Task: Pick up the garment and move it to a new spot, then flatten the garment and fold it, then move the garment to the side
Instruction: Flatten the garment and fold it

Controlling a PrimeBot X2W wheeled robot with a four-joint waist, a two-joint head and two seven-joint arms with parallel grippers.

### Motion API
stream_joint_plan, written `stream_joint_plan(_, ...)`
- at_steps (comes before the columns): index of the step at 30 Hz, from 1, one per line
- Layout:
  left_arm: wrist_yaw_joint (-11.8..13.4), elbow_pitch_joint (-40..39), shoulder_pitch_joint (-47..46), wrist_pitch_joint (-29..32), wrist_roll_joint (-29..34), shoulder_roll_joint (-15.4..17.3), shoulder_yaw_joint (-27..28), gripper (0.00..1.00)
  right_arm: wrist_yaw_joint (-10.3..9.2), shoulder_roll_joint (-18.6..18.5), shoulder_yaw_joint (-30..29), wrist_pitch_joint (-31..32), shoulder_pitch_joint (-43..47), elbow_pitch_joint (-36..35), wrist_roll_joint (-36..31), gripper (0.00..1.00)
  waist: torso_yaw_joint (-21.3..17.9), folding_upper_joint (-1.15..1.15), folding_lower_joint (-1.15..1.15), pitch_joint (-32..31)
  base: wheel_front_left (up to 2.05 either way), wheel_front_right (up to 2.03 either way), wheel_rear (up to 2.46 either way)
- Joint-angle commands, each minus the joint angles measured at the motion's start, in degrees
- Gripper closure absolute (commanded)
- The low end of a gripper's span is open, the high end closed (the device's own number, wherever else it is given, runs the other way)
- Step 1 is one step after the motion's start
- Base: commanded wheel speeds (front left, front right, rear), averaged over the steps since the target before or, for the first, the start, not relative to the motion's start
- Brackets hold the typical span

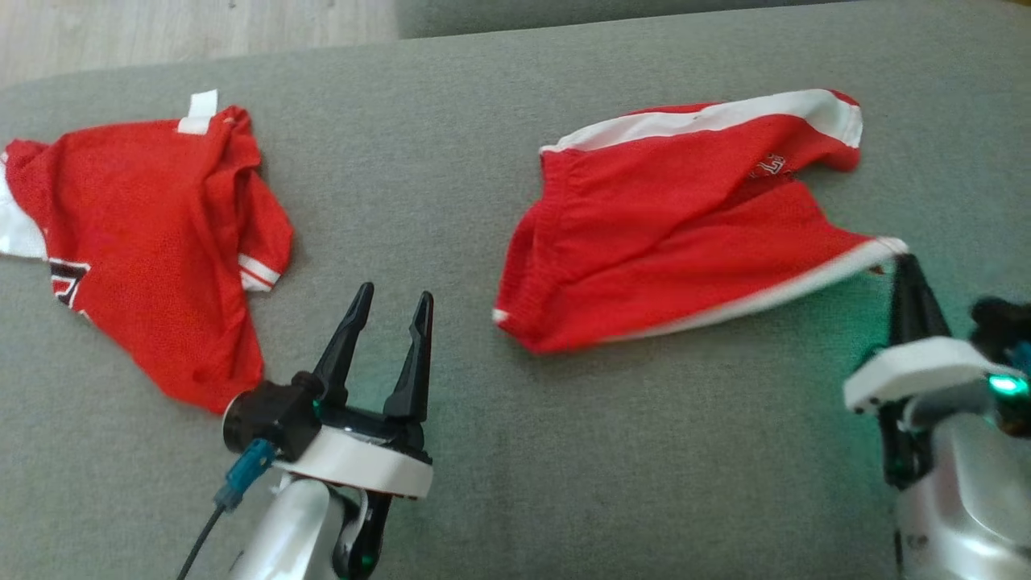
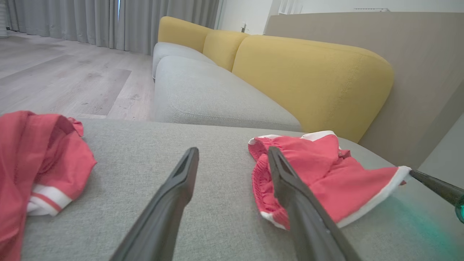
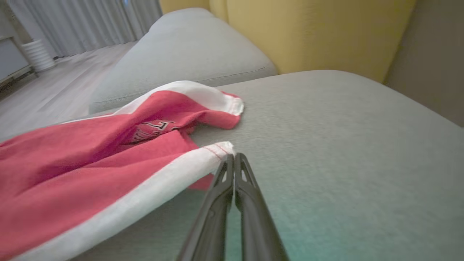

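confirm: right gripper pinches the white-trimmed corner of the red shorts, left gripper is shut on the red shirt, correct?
One part is wrong: the left gripper is open and clear of the red shirt, as the head view shows. The right gripper does pinch the white-trimmed corner of the red shorts.

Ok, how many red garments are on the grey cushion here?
2. A crumpled red mesh jersey lies at the robot's left, untouched; red shorts with white trim lie at the right, one white-hemmed corner pinched in the right hand. No others seem hidden.
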Motion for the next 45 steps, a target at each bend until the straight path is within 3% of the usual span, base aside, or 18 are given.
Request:
stream_joint_plan(1,0.09,-2.07,-0.84,-0.37,0.40,0.76,2.27,0.00,-0.05,-0.22,0.73,-0.70,-0.29,-2.39,0.48,1.00,-0.33,0.00,0.00,-0.11,0.00,0.00,0.00)
stream_joint_plan(8,0.09,-2.23,-1.05,-0.37,0.99,1.65,-0.42,0.00,-0.05,-0.21,-2.14,1.36,3.40,-6.68,2.80,1.00,-1.55,0.00,0.00,0.50,0.00,0.00,0.00)
stream_joint_plan(15,0.09,-0.52,-4.78,-0.37,4.68,7.85,-13.40,0.00,-0.05,-0.21,-1.09,2.35,3.93,-8.35,4.07,1.00,-2.42,0.00,0.00,1.82,0.00,0.00,0.00)
stream_joint_plan(21,0.09,3.66,-10.16,-0.37,10.74,10.78,-19.84,0.00,-0.05,-0.21,-0.18,2.74,3.52,-8.66,4.47,1.00,-3.25,0.00,0.00,2.63,0.00,0.00,0.00)
stream_joint_plan(28,0.09,9.16,-16.26,-0.37,13.78,11.14,-26.28,0.00,-0.05,-0.21,1.46,2.87,2.21,-8.74,4.86,1.00,-5.00,0.00,0.00,3.95,0.00,0.00,0.00)
stream_joint_plan(45,0.48,17.75,-22.01,-0.37,16.36,8.98,-28.30,0.00,-0.05,-0.21,4.79,2.25,0.26,-8.77,6.28,1.00,-7.18,0.00,0.00,6.28,0.00,0.00,0.00)
